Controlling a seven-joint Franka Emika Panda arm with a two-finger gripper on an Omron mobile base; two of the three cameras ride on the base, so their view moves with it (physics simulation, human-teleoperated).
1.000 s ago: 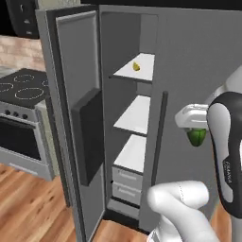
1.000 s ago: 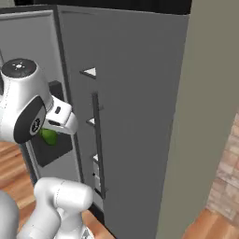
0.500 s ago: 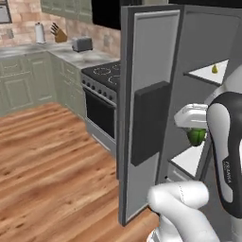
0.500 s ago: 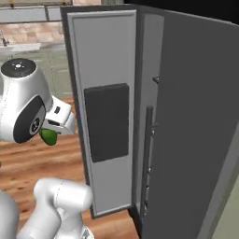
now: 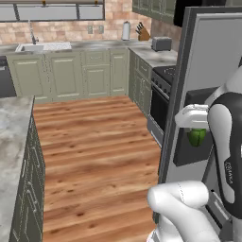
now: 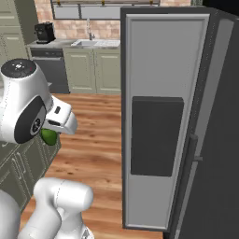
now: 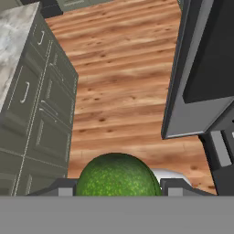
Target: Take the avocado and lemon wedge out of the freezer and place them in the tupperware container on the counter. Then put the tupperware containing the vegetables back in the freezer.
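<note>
Wooden floor is passing beneath you while the avocado is sitting clamped between the gripper jaws. Off to one side the counter is coming up; the tupperware container probably lies further along, so carry level.

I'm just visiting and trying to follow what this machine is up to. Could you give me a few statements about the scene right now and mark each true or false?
1. The tool is holding the avocado. True.
2. The freezer door is closed. False: it stands open, swung out over the wooden floor.
3. The avocado rests on the counter. False: it is held in the air, above the floor.
4. The cabinets under the counter are olive green. True.
5. A toaster sits on the far worktop. True.
</note>
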